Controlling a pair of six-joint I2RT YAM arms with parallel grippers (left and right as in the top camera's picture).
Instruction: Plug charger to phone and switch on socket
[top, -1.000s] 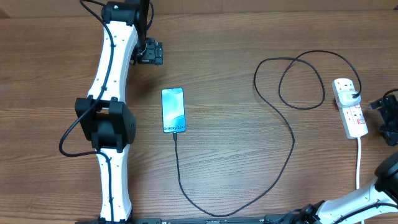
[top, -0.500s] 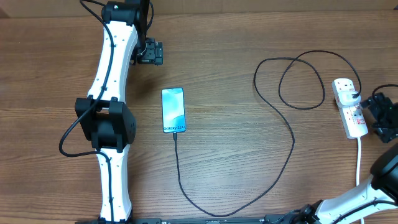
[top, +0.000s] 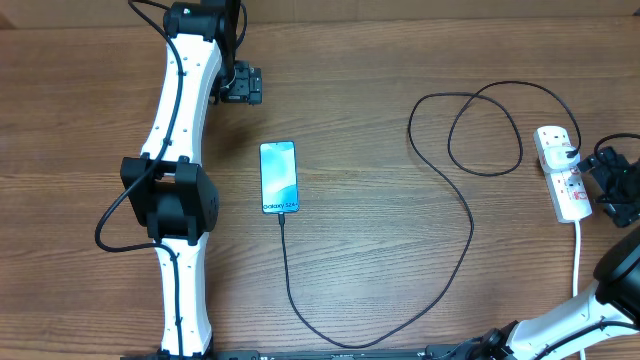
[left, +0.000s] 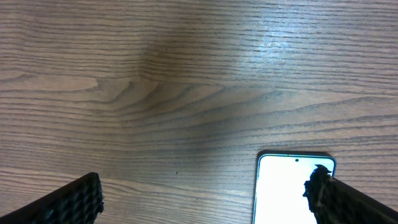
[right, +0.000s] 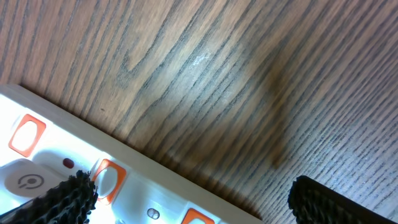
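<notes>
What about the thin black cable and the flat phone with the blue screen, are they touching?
Touching. The overhead view shows the thin black cable meeting the short near edge of the blue-screened phone, with no gap.

The table (top: 380, 80) lies bare across the top middle of the frame, and also between the phone (top: 279, 177) and the long curve of the charger (top: 471, 225), leaving broad lanes for a hand. Down the left side the left arm (top: 180, 200) stands like a wall close beside the phone. At the upper right the charger's loops lie near the socket (top: 562, 172). The right gripper (top: 600, 183), jaws wide, crowds the socket's right edge, with the white cord (top: 577, 255) trailing below
</notes>
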